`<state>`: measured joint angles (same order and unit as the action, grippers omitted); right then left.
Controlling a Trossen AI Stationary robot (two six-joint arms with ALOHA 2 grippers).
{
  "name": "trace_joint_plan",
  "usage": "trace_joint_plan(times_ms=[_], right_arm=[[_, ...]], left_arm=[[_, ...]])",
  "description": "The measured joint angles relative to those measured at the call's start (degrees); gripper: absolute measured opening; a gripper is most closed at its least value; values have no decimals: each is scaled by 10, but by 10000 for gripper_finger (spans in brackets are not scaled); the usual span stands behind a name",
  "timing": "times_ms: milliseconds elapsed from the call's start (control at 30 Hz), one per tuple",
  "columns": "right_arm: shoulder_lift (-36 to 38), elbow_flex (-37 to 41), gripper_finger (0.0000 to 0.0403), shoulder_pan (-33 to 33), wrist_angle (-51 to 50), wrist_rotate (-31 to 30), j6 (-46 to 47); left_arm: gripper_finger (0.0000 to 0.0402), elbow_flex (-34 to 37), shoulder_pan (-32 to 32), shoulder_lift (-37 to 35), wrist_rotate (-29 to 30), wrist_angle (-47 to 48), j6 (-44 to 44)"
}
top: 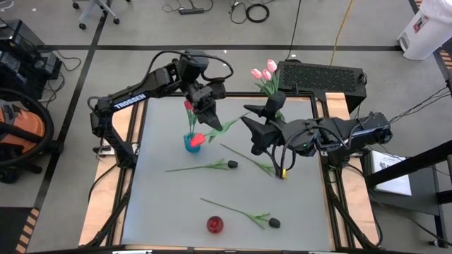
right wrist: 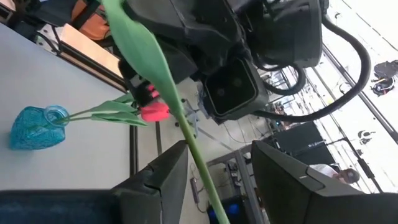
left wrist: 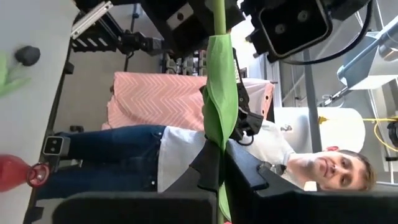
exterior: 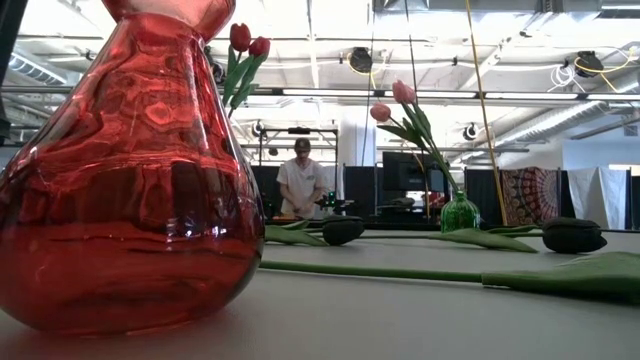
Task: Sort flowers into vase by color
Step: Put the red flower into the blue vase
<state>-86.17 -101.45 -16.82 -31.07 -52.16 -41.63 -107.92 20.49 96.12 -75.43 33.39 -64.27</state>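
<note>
patience pays here: with our left gripper (top: 209, 113) pinching a red tulip (top: 197, 139) stem and right gripper (top: 260, 138) half open, we hold it sideways high over the table for a handover.

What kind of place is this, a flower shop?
More likely a robotics lab or workshop: two robot arms at a test table, cables across the floor, and open industrial ceilings with desks and monitors behind.

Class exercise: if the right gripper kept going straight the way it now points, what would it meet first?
Most likely the green tulip stem already lying between the right gripper's open fingers, then the left gripper that holds the stem beyond it. Depth between the two is hard to judge.
</note>
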Motion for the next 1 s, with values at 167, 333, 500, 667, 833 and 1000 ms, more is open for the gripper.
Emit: trace_joint_plan(times_ms=[167, 333, 500, 667, 833, 1000], right_arm=[[0, 0, 168, 0, 0, 0, -2], [0, 0, 150, 0, 0, 0, 0], [0, 0, 108, 0, 0, 0, 0], [0, 0, 60, 0, 0, 0, 0], [0, 0, 19, 0, -3, 1, -1], [-1, 0, 4, 0, -3, 1, -1]], left_arm=[[11, 0, -7, 0, 0, 0, 0], [11, 0, -7, 0, 0, -1, 0], [11, 0, -7, 0, 0, -15, -6], [11, 0, -7, 0, -1, -32, -26], [11, 0, -7, -1, -2, -45, -32], [11, -1, -7, -1, -3, -61, -46]])
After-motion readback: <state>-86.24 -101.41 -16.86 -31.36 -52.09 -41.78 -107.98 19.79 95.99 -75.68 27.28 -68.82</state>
